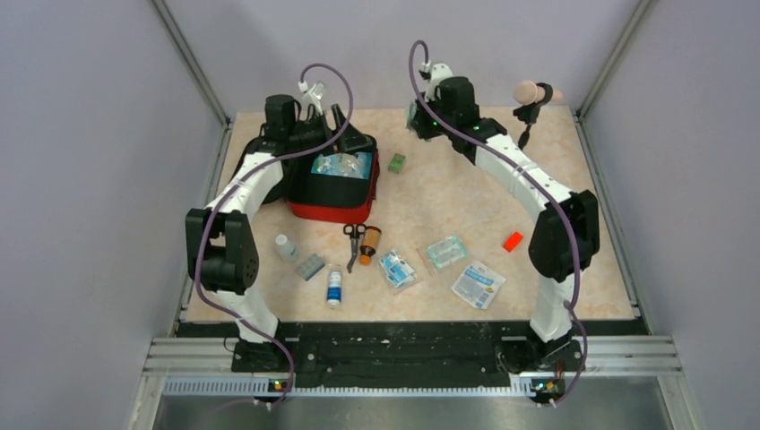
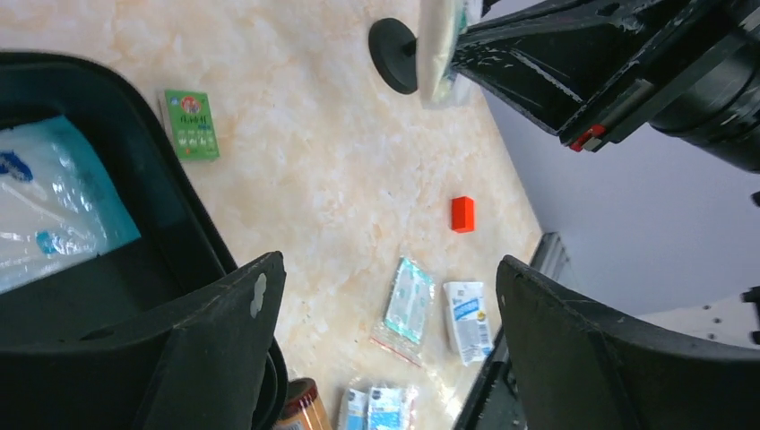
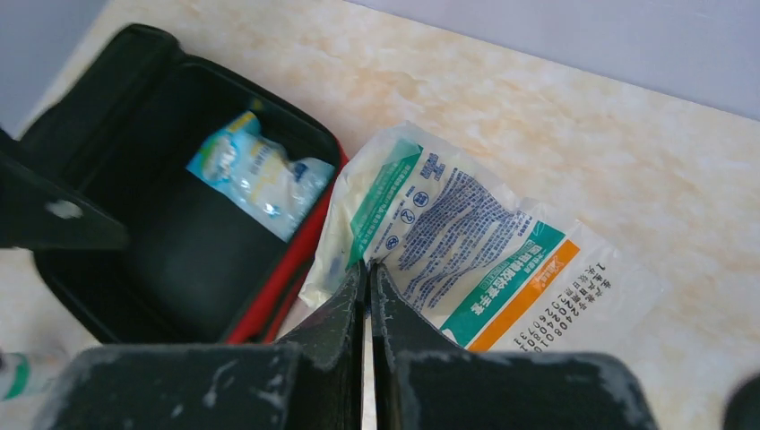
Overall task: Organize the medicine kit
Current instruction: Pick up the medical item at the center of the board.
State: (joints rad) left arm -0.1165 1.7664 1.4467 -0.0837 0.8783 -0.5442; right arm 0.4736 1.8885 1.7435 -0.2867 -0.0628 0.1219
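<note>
Near edge of the table point(image 1: 448, 197): a white bottle with a blue label point(image 1: 333, 288) lies on its side, with a blister pack point(image 1: 310, 266) and a small white bottle point(image 1: 286, 247) just to its left.
Middle of the near row: scissors point(image 1: 352, 244) lie just beside an amber bottle point(image 1: 368, 242) with an orange cap.
Sachets to the right of those: a blue sachet point(image 1: 397, 268), a teal sachet point(image 1: 445, 252) and a white-and-blue sachet point(image 1: 478, 285), all lying flat and apart from one another.
Far right of the row: a small orange-red block point(image 1: 513, 241), near the right arm's elbow.
Medicine kit point(image 1: 332, 212): on the left half of the table, behind the scissors. It is open with its black lining showing.
Inside the kit: one clear blue-printed packet point(image 1: 341, 165) lying on the lining.
Left gripper point(image 2: 385, 273): over the kit's far right edge, jaws spread wide with nothing between them.
Green box point(image 1: 396, 162): flat on the table just right of the kit, not touching it.
Right gripper point(image 3: 367, 269): further back, right of the kit, jaws pinched together on the edge of a gauze packet point(image 3: 466, 242), which is white with green and orange bands. From the left wrist view the packet hangs edge-on from the fingers.
Back right corner: a black stand with a pink foam head point(image 1: 529, 92).
</note>
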